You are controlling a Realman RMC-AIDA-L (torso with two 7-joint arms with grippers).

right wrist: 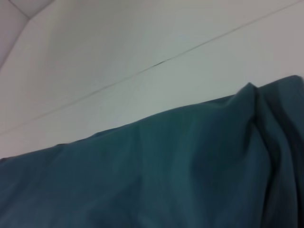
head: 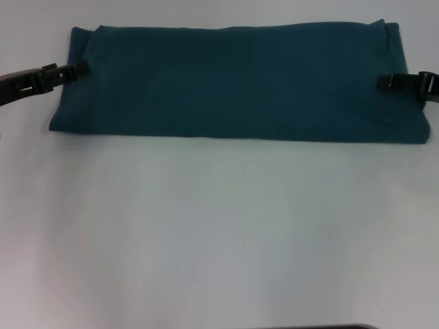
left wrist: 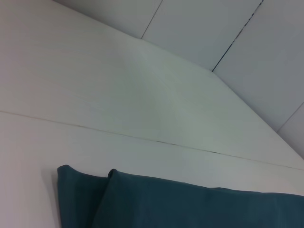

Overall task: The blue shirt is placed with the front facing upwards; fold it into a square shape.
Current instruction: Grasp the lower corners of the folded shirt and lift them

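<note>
Shirt [head: 233, 82] folded into a wide band, left fingers [head: 81, 68] and right fingers [head: 384, 82] at its ends, grip unclear.

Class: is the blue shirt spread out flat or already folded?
Folded: the blue shirt lies as a long band, no sleeves or collar showing, layered edges at its ends.

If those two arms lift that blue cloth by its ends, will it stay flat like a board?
Probably not. The blue shirt is soft folded fabric with rumpled edges, so its middle would likely sag. The layers at its end may slip apart. It looks light.
</note>
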